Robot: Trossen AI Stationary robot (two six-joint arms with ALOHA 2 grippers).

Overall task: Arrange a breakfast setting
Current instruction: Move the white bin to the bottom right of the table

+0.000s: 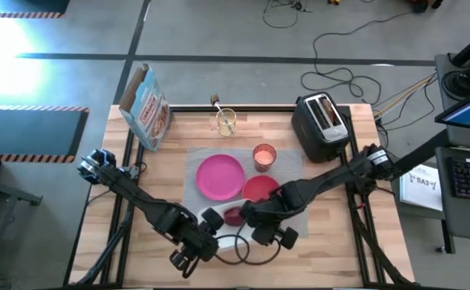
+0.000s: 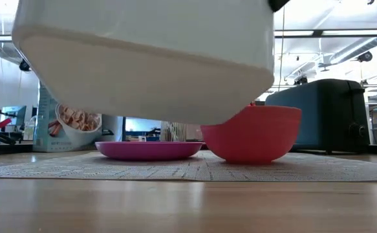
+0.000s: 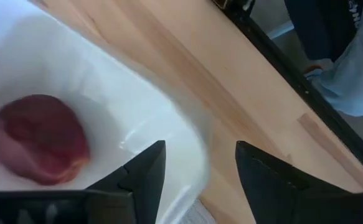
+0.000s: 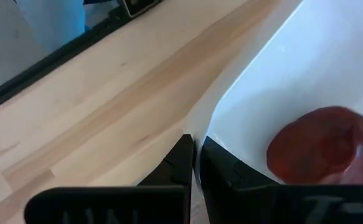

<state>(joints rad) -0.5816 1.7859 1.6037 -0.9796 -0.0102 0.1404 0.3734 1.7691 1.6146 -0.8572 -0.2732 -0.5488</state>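
We have both arms at the near edge of the surface (image 1: 138,185), working on the white tray (image 3: 137,118) that carries the small dark-red fruit (image 3: 39,138). The right pincer (image 4: 197,163) is pinched shut on the tray's thin rim. The left pincer (image 3: 200,171) stands part open, one finger over the tray's inside and the other outside the rim, so it straddles the edge without closing yet. In the low view the tray looks lifted clear of the wood, tilted a little.

We judge the fruit to be light, roundish and smooth, so it could roll or slide if the tray tips further. It looks soft enough to bruise, so it wants a gentle grip across its middle. The tray seems stiff and glossy, a slippery thing to hold by one edge; a second hold on the opposite rim would steady it.

Behind the tray lies the grey placemat (image 2: 194,169) with the pink plate (image 1: 220,176) and the red-orange bowl (image 2: 253,133) on it, the bowl just beside the tray. The orange-tinted cup (image 1: 264,155) stands beyond, then a clear glass (image 1: 226,122), a cereal box (image 1: 147,107) and the black toaster (image 1: 322,125). The bowl is the nearest thing to knock
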